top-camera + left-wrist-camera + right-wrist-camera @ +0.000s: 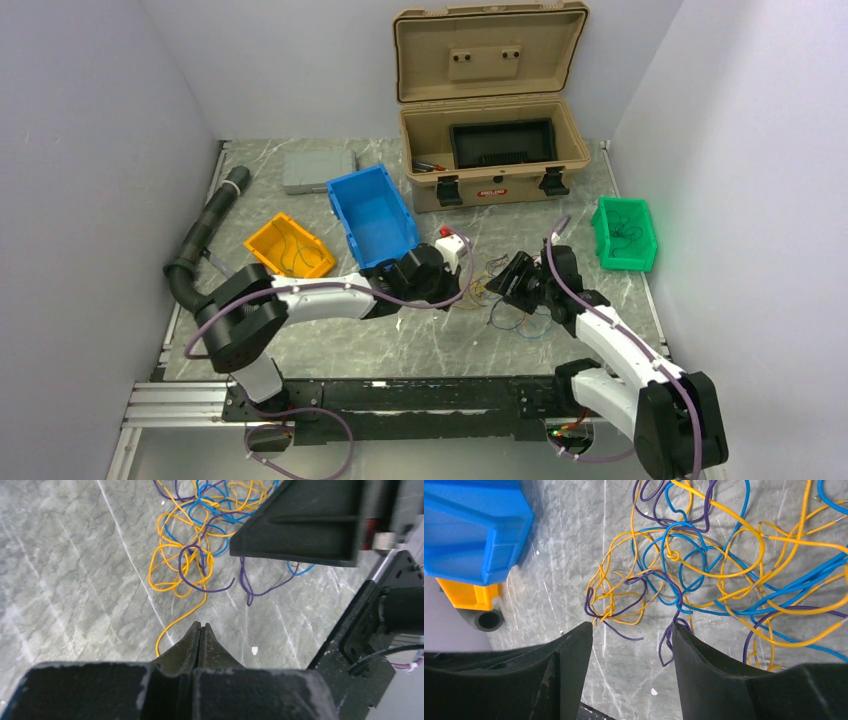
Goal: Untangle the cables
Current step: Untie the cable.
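Top external view gives us the whole table [400,345]. The cables [498,305] lie as a loose tangle a little right of its middle, nearer the near edge than the far one and well short of the open tan case [490,150] at the far edge. Both arms reach in toward the tangle from either side.

In the left wrist view we see the left gripper [200,626] with its two fingers pressed flat together and no gap between them. It sits low over the table, just short of the tangle. One yellow strand [176,620] trails out of the bundle toward the fingers and ends just beside them; we cannot tell whether anything is pinched.

In the right wrist view the right gripper [631,630] has its fingers spread well apart, with bare table between them. The tangle of blue, yellow and purple loops spreads just past the tips, and a purple loop [669,642] lies against the inner edge of one finger. We see nothing held.

A blue bin [372,215] stands beside the left arm, toward the far left. A yellow bin [288,245] sits nearer the left edge, and a green bin [624,233] sits by the right edge. A black corrugated hose [205,235] runs along the left edge.
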You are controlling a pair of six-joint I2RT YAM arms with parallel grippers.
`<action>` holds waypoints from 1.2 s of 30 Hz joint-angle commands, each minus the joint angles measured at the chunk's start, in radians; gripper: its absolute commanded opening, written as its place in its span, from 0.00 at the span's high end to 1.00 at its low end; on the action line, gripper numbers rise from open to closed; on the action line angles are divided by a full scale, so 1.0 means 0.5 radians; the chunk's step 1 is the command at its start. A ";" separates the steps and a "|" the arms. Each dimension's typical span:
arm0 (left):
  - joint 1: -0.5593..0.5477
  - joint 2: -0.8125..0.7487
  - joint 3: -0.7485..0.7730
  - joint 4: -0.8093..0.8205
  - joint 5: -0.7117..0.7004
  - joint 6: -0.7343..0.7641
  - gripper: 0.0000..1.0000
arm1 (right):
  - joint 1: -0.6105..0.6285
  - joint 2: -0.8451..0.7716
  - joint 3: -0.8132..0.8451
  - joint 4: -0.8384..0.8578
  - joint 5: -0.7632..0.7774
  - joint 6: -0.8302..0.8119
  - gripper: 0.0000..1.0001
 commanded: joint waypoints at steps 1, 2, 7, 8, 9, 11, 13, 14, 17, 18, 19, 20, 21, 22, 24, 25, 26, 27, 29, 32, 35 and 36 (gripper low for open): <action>-0.006 -0.251 -0.046 -0.162 -0.084 0.042 0.99 | 0.011 0.055 0.024 0.146 0.005 -0.001 0.37; -0.001 -0.283 -0.069 -0.173 -0.088 0.073 0.91 | 0.008 0.058 0.037 0.128 0.021 -0.013 0.36; 0.031 -0.278 -0.042 -0.176 -0.087 0.381 0.46 | 0.007 0.031 0.117 0.016 0.095 -0.074 0.34; 0.038 -0.257 -0.029 -0.163 -0.088 0.452 0.41 | 0.007 0.022 0.134 -0.009 0.100 -0.089 0.34; 0.046 -0.230 -0.019 -0.139 -0.079 0.532 0.38 | 0.006 0.014 0.147 -0.024 0.091 -0.100 0.34; 0.056 -0.188 -0.031 -0.047 -0.076 0.676 0.36 | 0.007 0.001 0.167 -0.036 0.057 -0.126 0.33; 0.071 -0.144 -0.043 0.032 -0.070 0.823 0.37 | 0.005 0.003 0.193 -0.051 0.017 -0.148 0.32; 0.077 -0.115 -0.034 0.053 -0.075 0.911 0.38 | 0.005 0.009 0.209 -0.055 -0.006 -0.162 0.31; 0.089 -0.001 -0.011 0.162 0.012 1.089 0.39 | 0.002 0.029 0.248 -0.079 -0.042 -0.198 0.30; 0.089 0.043 0.009 0.173 0.043 1.123 0.39 | 0.002 0.031 0.257 -0.098 -0.039 -0.205 0.30; 0.089 0.084 0.032 0.186 0.068 1.155 0.38 | 0.000 0.030 0.265 -0.116 -0.038 -0.211 0.29; 0.087 0.127 0.057 0.197 0.085 1.183 0.37 | -0.004 0.023 0.269 -0.128 -0.038 -0.215 0.29; 0.077 0.169 0.089 0.197 0.089 1.220 0.37 | -0.008 0.009 0.271 -0.140 -0.039 -0.221 0.29; 0.058 0.204 0.112 0.194 0.078 1.268 0.37 | -0.010 -0.011 0.272 -0.153 -0.033 -0.225 0.29; 0.013 0.249 0.126 0.225 0.040 1.358 0.36 | -0.015 -0.050 0.274 -0.184 -0.024 -0.233 0.29; -0.004 0.265 0.130 0.247 0.022 1.384 0.36 | -0.017 -0.068 0.271 -0.193 -0.023 -0.235 0.29; -0.015 0.280 0.139 0.268 0.031 1.402 0.36 | -0.018 -0.082 0.271 -0.200 -0.030 -0.239 0.29; -0.022 0.297 0.154 0.279 0.029 1.411 0.36 | -0.021 -0.089 0.273 -0.208 -0.034 -0.242 0.29; -0.027 0.340 0.196 0.281 0.023 1.413 0.38 | -0.023 -0.086 0.273 -0.224 -0.030 -0.247 0.29; -0.027 0.400 0.239 0.308 0.042 1.387 0.47 | -0.025 -0.075 0.241 -0.201 -0.025 -0.224 0.29; -0.027 0.416 0.221 0.394 0.126 1.351 0.67 | -0.025 -0.080 0.183 -0.171 0.027 -0.169 0.32; -0.027 0.410 0.208 0.415 0.147 1.332 0.76 | -0.024 -0.086 0.162 -0.161 0.052 -0.147 0.33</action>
